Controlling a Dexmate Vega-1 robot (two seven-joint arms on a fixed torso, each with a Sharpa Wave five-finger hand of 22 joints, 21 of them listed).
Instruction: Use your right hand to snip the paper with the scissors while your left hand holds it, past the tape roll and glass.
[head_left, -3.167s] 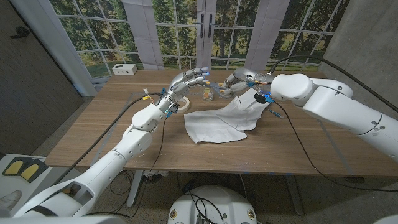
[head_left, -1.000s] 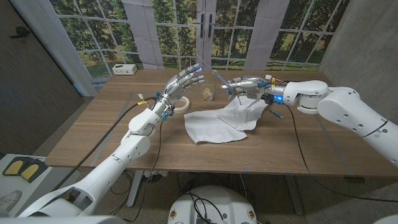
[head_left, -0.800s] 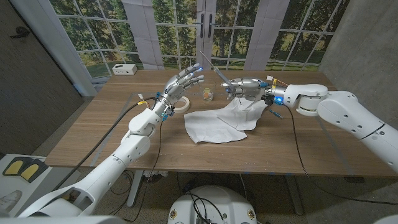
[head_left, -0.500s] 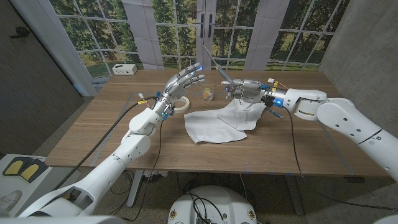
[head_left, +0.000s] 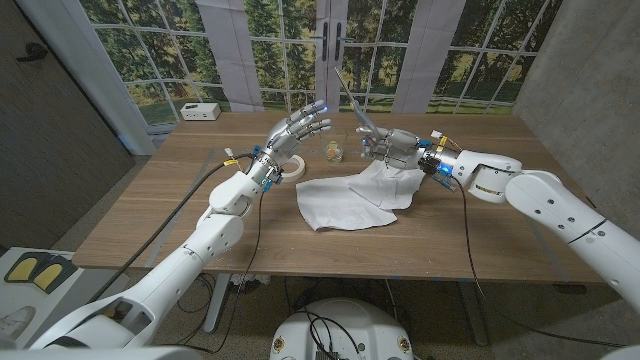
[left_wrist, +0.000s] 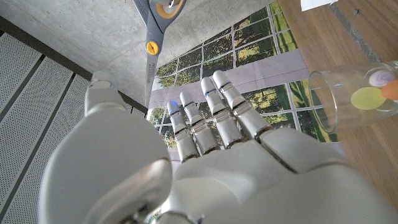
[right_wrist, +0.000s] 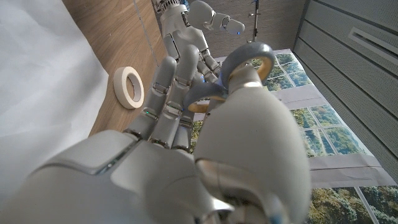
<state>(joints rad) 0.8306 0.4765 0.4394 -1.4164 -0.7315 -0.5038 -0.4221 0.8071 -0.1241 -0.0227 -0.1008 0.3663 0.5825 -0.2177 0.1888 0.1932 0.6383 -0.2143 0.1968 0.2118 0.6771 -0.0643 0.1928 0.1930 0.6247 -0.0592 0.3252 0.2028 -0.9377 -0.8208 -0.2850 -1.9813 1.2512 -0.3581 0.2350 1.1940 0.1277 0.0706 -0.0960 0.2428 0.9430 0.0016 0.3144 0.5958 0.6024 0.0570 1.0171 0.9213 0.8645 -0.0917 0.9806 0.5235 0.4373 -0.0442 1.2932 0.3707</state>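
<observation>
Table (head_left: 150, 215): wooden, spanning the middle of the head frame; bears the paper, tape and glass.
Paper (head_left: 352, 195): white sheet, rumpled, at frame centre in the head view; its far right corner lies under the right hand; neither hand holds it.
Left hand (head_left: 297, 134): raised left of centre, over the tape, fingers apart and extended, holding nothing; apart from the paper.
Right hand (head_left: 392, 146): right of centre, above the paper's far corner, fingers curled through the scissors' grey handles.
Scissors (head_left: 357, 112): held by the right hand, blades pointing up toward the top of the frame, off the paper; whether the blades are parted cannot be told.
Tape (head_left: 290, 169): pale roll, flat on the table left of the paper.
Glass (head_left: 334, 150): clear, small, upper centre, between the hands beyond the paper; coloured bits inside.
</observation>
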